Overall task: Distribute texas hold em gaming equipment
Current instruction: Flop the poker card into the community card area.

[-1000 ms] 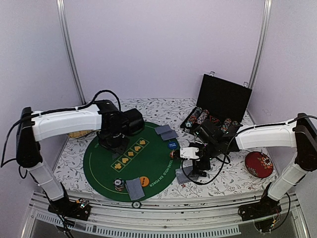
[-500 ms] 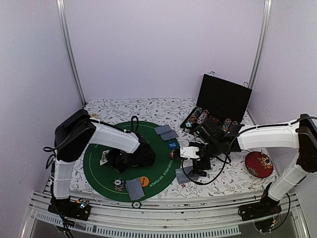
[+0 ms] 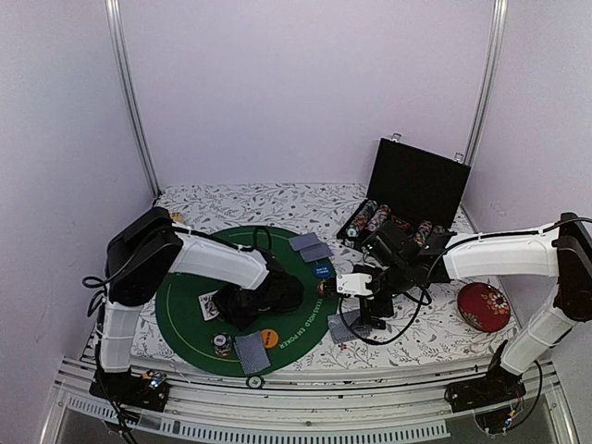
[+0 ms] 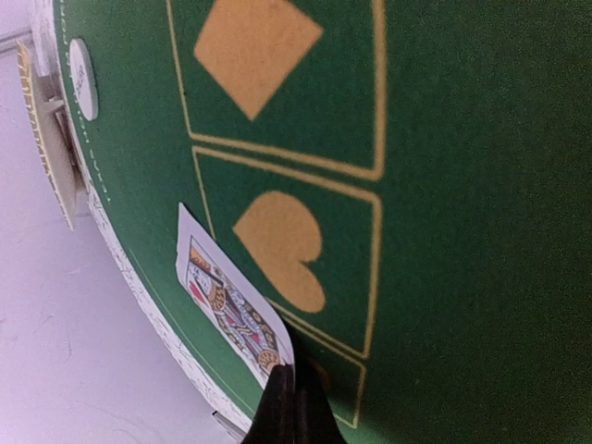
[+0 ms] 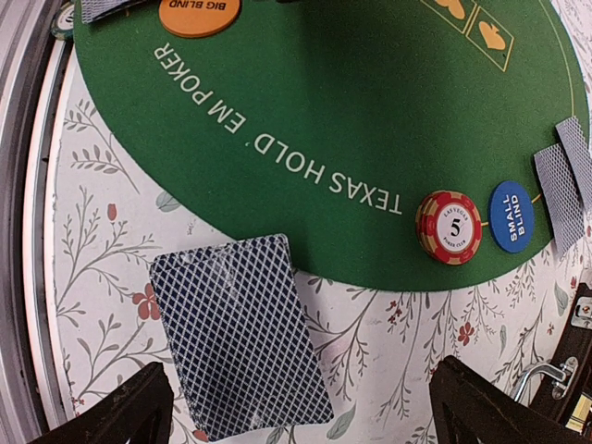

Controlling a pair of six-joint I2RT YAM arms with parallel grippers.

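Note:
My left gripper is shut on the corner of a face-up court card, low over the left side of the green poker mat beside the printed heart. From above, that card shows white next to the gripper. My right gripper hangs open above a blue-backed deck that lies on the floral cloth just off the mat's right edge. From above, the deck sits under that gripper. On the mat lie an orange big-blind button, a blue small-blind button and a red chip.
Face-down cards lie at the mat's far right and its near edge, next to a chip stack. A white button sits near the mat's left rim. An open black chip case stands back right, with a red disc on the right.
My left arm has come down and now holds the face-up card low over the mat. The right arm has not moved.

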